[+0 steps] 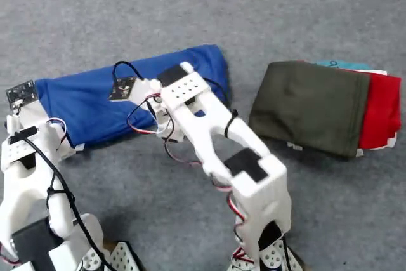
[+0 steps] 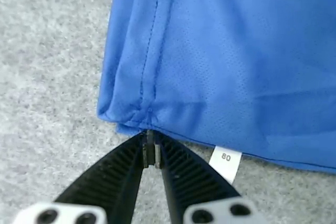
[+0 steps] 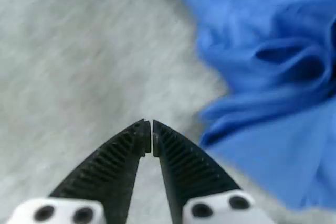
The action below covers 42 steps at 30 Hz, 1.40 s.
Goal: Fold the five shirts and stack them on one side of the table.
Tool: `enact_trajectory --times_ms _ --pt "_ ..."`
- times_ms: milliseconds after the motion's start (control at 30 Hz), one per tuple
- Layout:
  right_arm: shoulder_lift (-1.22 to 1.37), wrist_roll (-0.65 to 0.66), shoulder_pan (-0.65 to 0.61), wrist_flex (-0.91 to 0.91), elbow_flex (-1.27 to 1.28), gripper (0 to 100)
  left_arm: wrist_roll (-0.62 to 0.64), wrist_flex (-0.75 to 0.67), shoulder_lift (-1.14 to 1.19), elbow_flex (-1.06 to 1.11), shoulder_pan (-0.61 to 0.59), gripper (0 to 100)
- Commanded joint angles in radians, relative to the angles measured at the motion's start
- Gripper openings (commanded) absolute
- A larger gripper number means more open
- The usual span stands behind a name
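Left fingers point(image 2: 149, 150) are pressed together, tips right at the hem corner of the blue shirt point(image 2: 236, 51). Cannot tell if any cloth is caught between them. A white tag point(image 2: 226, 162) hangs off the hem just beside the fingers. The hem's double stitching runs away from the tips. Grey tabletop point(image 2: 47, 51) lies to either side.

Right fingers point(image 3: 149, 139) are pressed together with nothing between them, over bare tabletop. A rumpled edge of the blue shirt lies just beside them, apart from the tips.

High view, wider: the blue shirt lies as a long folded band left of centre. The left arm point(image 1: 25, 176) is at the band's left end. The right arm point(image 1: 216, 131) reaches over its near edge, towards the right end.

The high view adds the stack point(image 1: 298, 147) on the right side of the tabletop, well apart from the blue shirt. An olive shirt point(image 1: 307, 106) is on top. A red shirt point(image 1: 380, 115) sits under it, sticking out to the right. A teal strip point(image 1: 342, 64) peeks out at the far edge.
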Motion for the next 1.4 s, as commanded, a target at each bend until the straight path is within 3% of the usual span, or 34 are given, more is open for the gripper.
enact_trajectory --times_ms 0,300,733,867,1033,1367 --pt "0.087 -0.006 0.098 -0.063 -0.053 1.5 0.009 -0.012 -0.028 0.001 -0.001 3" --pt "0.328 -0.005 0.276 0.021 -0.607 1.6 0.009 -0.012 -0.028 0.001 -0.001 3" --pt "0.700 -0.003 0.293 -0.069 -1.391 1.7 0.006 -0.034 -0.028 0.012 0.001 3" --pt "0.720 -0.003 0.284 0.118 -1.595 1.5 0.006 -0.046 -0.028 0.016 0.001 3" --pt "0.585 -0.003 0.259 0.385 -1.512 1.5 0.006 -0.046 -0.028 0.016 -0.001 3" --pt "0.383 -0.069 0.230 0.351 -0.964 1.5 0.008 -0.044 -0.028 0.016 -0.001 3"
